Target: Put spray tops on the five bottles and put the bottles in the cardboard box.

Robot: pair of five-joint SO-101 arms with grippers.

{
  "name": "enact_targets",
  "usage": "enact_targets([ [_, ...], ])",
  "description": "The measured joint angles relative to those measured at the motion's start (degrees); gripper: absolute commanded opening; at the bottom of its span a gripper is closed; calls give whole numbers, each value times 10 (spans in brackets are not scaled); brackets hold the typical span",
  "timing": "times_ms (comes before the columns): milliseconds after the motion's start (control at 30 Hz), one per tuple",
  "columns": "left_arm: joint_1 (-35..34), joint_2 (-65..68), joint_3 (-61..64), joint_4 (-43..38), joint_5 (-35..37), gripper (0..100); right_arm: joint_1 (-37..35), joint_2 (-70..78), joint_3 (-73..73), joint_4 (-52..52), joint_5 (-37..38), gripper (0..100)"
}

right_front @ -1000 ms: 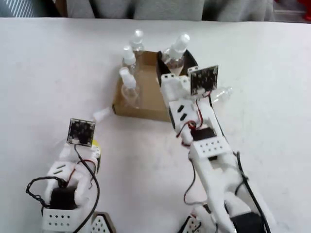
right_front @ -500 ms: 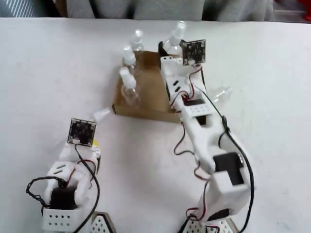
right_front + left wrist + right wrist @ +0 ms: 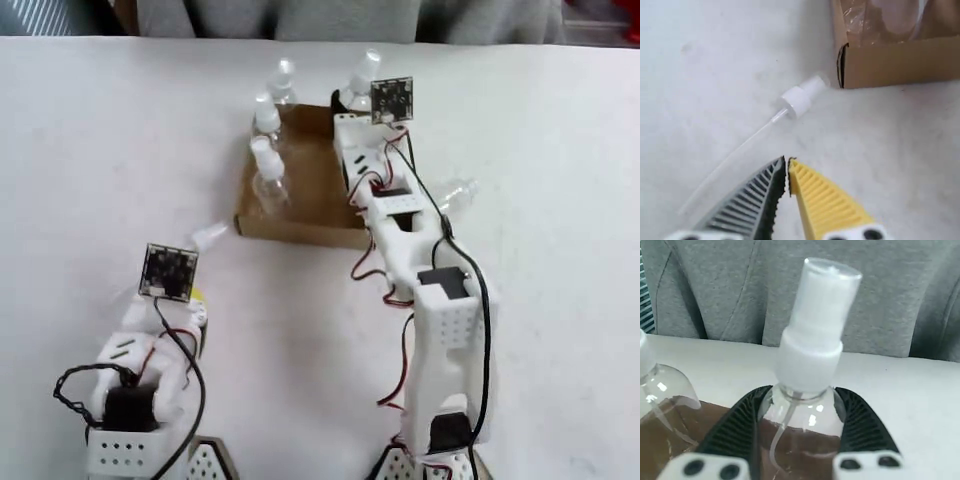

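Note:
The cardboard box lies in mid-table, and three clear bottles with white spray tops stand along its left side. My right gripper is shut on a fourth topped bottle at the box's far right corner. In the right wrist view the black fingers clamp that bottle below its white spray top, upright. One more clear bottle lies on the table right of the box. A loose spray top with its tube lies by the box's near left corner, ahead of my shut, empty left gripper.
The white table stretches wide to the left and right of the box. My right arm runs along the box's right side. A neighbouring bottle stands close to the held one. Grey upholstery lies beyond the table's far edge.
My right arm has stretched away from its base, carrying the bottle from over the box's right side to its far right corner. The left arm has kept still.

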Motion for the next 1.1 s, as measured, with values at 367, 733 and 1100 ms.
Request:
enact_targets([
  [367, 0, 0, 0, 0, 0, 25, 6, 4, -2, 0, 0, 18],
  [733, 0, 0, 0, 0, 0, 25, 3, 4, -3, 14, 71, 21],
  [1100, 0, 0, 0, 0, 0, 24, -6, 4, -3, 14, 78, 202],
])
